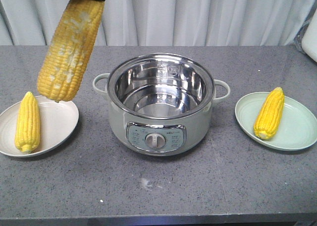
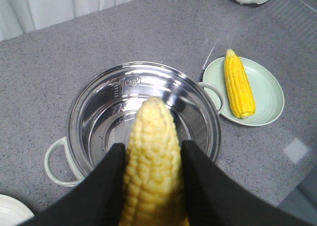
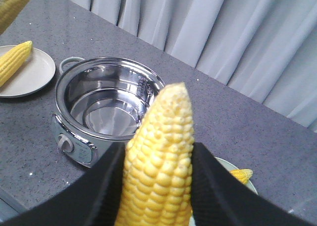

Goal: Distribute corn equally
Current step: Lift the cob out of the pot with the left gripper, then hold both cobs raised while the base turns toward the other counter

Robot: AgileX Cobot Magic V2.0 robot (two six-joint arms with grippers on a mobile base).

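Mid-distribution, both arms loaded. The left gripper (image 2: 152, 151) has its black fingers closed against the sides of the patched cob (image 1: 67, 47), which hangs at the upper left of the front view, in front of the far rim of the white plate (image 1: 57, 122) and left of the empty electric cooking pot (image 1: 198, 127). Its long axis is steep, with the free end down and leaning toward the lower left.

The right gripper (image 3: 157, 151) likewise clamps the second held cob (image 3: 163, 117), whose tapered tip projects up the frame in the right wrist view. Its tilt against the table cannot be told. The green plate (image 1: 297, 127) shows just behind the right finger, at the lower right of that view.

One cob lies on each plate. The cob on the white plate (image 1: 27, 122) runs nearly straight up the frame, tip uppermost. The cob on the green plate (image 1: 269, 113) points its tip to the upper right.

The step in hand appears to be carrying the last two cobs to their plates. The next move likely calls for lowering each one flatter onto bare plate beside the resting cob, then opening the fingers.
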